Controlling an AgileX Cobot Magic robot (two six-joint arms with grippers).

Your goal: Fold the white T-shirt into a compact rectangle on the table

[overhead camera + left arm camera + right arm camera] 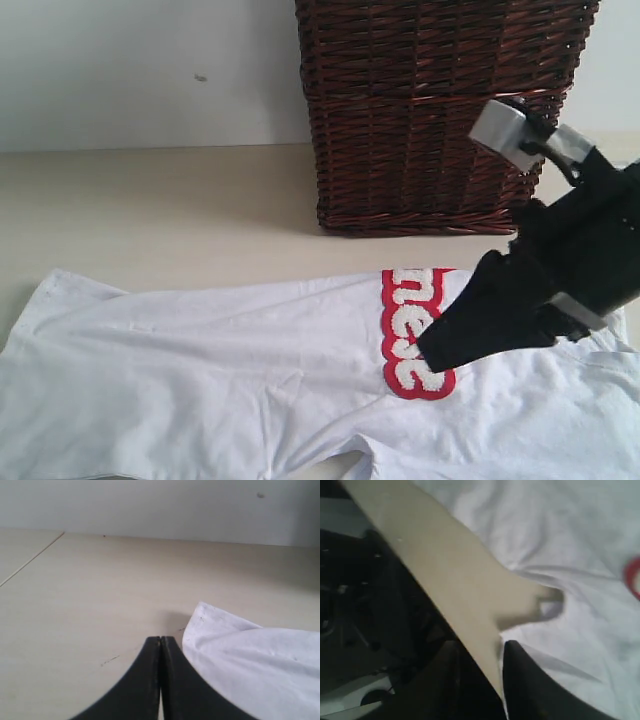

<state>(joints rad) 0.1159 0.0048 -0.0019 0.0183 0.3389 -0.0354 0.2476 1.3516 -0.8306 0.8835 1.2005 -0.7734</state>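
The pale beige bench (pixel 150 210) carries the white T-shirt (pixel 200 380), spread flat near the dark wicker basket (pixel 420 120). My right claw (pixel 484 650), jaws a little parted, is raised over the red lettering (pixel 405 335) (my left claw (pixel 160 640) is closed, beside a shirt corner).

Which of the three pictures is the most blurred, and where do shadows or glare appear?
Right wrist view: the most blurred; the T-shirt and the table edge look smeared, and the space beyond that edge is dark. Left wrist view: fairly sharp, a small soft shadow beside the T-shirt corner. Exterior view: even light, no glare, a faint shadow on the table beside the basket.
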